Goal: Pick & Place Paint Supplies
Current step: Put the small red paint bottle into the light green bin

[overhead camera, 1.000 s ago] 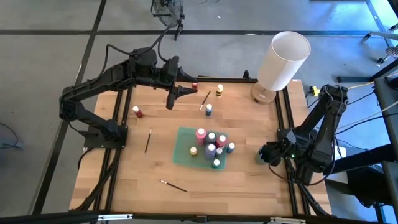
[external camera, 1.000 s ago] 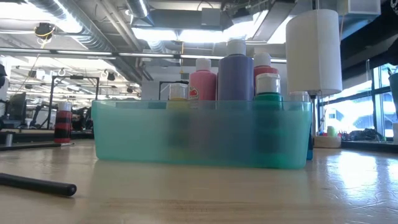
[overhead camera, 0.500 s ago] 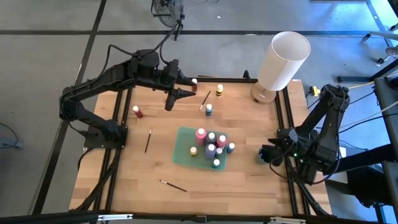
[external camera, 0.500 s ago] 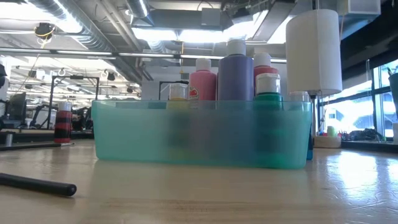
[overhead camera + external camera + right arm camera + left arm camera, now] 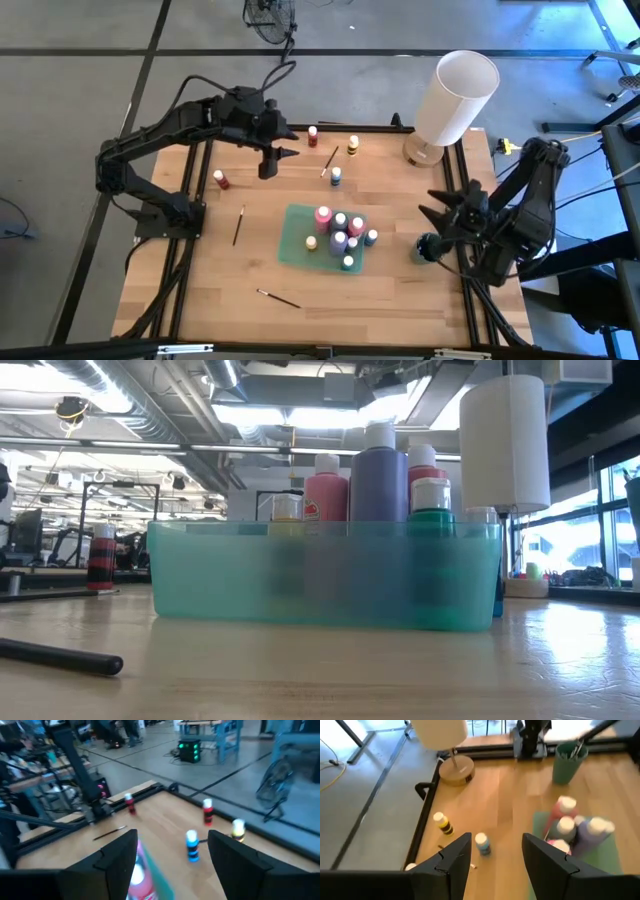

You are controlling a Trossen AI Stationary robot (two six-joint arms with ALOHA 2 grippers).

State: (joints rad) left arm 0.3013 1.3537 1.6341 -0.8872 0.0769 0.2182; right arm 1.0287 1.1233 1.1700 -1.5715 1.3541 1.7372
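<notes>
A teal tray in the middle of the table holds several small paint bottles. Loose bottles stand on the far half: a blue one, a yellow one and two red ones. Three thin brushes lie flat on the wood. My left gripper hangs open above the far left part, tipped down; in its wrist view the blue bottle stands ahead of it. My right gripper is open in the air at the right edge, above a teal cup.
A large white cylinder on a round wooden base stands at the far right corner. The teal cup has brush handles sticking out of it. Black rails frame the table. Bare wood lies along the near side around the lone brush.
My right gripper has risen from beside the teal cup at the right edge and has rolled about its wrist. My left gripper has tipped further downward and sunk slightly over the far left part of the table. Bottles, brushes and tray have stayed put.
</notes>
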